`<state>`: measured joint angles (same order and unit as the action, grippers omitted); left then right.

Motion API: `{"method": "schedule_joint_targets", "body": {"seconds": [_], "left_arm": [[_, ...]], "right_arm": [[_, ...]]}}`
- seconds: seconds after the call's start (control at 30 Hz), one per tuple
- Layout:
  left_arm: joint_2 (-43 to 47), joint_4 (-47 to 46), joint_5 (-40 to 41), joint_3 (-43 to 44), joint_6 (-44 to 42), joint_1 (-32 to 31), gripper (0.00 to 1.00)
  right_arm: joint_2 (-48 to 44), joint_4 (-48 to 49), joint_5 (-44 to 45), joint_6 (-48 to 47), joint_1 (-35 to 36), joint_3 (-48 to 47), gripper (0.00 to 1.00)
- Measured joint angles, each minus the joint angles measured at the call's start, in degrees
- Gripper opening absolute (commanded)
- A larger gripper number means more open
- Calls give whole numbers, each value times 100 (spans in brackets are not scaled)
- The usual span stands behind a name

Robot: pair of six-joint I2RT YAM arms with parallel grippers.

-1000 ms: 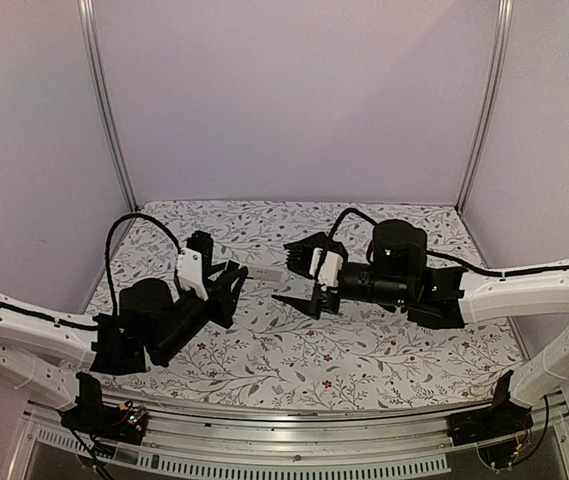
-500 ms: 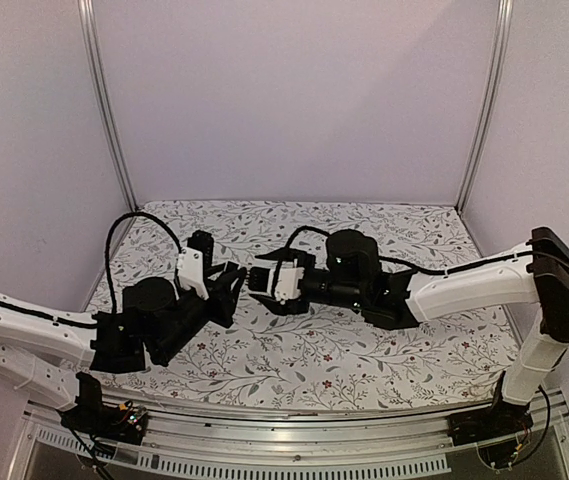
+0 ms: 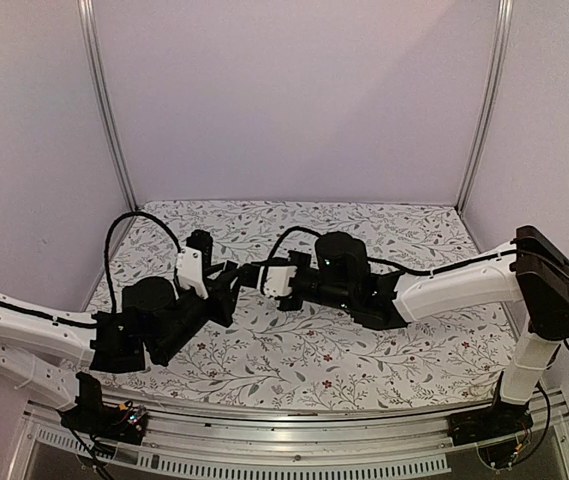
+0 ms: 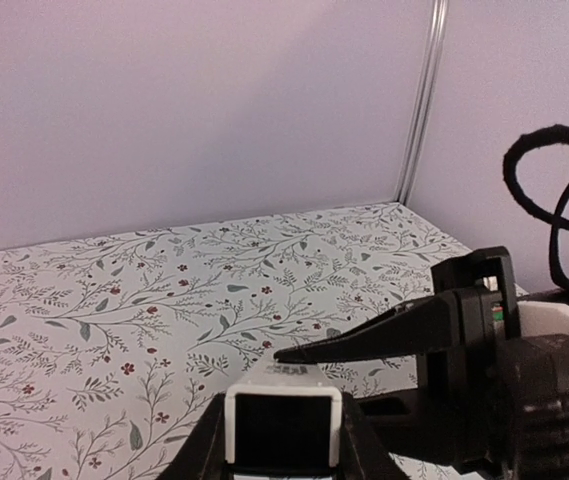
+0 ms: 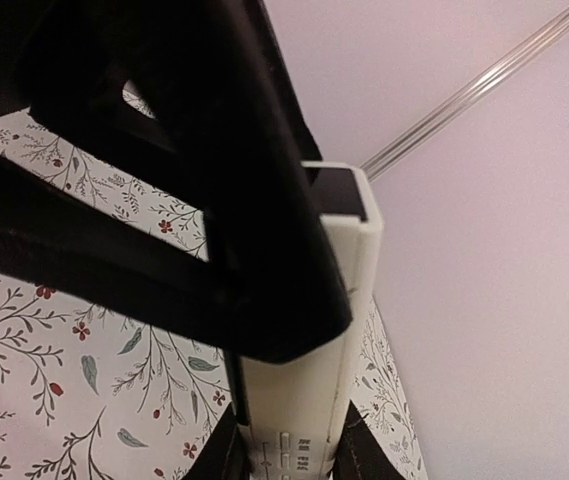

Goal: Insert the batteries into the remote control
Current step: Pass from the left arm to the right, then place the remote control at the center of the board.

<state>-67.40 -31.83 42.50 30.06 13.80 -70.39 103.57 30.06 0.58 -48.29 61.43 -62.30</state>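
Remote control (image 4: pixel 283 427), left gripper (image 4: pixel 284 456), right gripper (image 3: pixel 252 274) touching

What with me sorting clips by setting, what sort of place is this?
Likely a lab robot booth: plain walls, metal corner posts, a floral-covered table, left arm and right arm mounted on a rail at its near edge.

A: Colour of the remote (image 5: pixel 304 400)?
B: White, black inside the open end, faint grey markings along one side.
A: And the tablecloth (image 3: pixel 294 360)?
B: Off-white, printed all over with grey-green leafy sprigs and tiny red flowers.
A: Walls (image 3: pixel 294 100)?
B: Plain pale lilac, edged by silver posts (image 3: pixel 104 100).
A: Arms?
B: White shells on the left arm (image 3: pixel 24 325) and the right arm (image 3: pixel 454 285), black toward the wrists, with a black cable (image 3: pixel 139 218) too.
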Motion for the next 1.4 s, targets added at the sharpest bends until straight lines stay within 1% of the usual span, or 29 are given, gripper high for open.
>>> {"method": "schedule_joint_targets", "body": {"seconds": [0.13,0.17,0.27,0.4,0.43,0.57,0.63,0.7,0.87,0.93,1.03,1.2,1.4], "left_arm": [[0,-17,-7,0,4,0,1],[0,-22,-9,0,2,0,6],[0,-22,-31,2,0,0,29],[2,-28,-63,11,-13,2,67],[11,-37,-111,13,-15,0,73],[87,-42,-149,28,-140,0,91],[184,-37,-114,39,-299,-9,94],[352,-42,-9,48,-448,-7,94],[841,-46,417,48,-822,-4,94],[946,-44,605,31,-949,-4,94],[975,9,826,-22,-1040,7,94],[975,146,922,-76,-1051,31,94],[997,273,920,-111,-1040,44,94]], "right_arm": [[0,17,46,151,0,-11,16],[0,17,46,190,0,-11,15],[0,-2,37,326,-2,-11,14],[0,-28,2,557,-4,-11,12],[0,-42,0,625,-9,-11,12],[-55,-129,-96,1010,-98,-11,11],[-151,-350,-264,1362,-201,-11,11],[-275,-730,-614,1899,-374,-59,12],[-439,-2179,-2197,3969,-1211,-691,10],[-448,-2643,-2765,4734,-1447,-782,10],[-417,-3244,-3228,5539,-1700,-695,10],[-249,-3926,-3755,6695,-1707,-254,10],[-87,-4339,-3956,7385,-1746,-92,9]]}}
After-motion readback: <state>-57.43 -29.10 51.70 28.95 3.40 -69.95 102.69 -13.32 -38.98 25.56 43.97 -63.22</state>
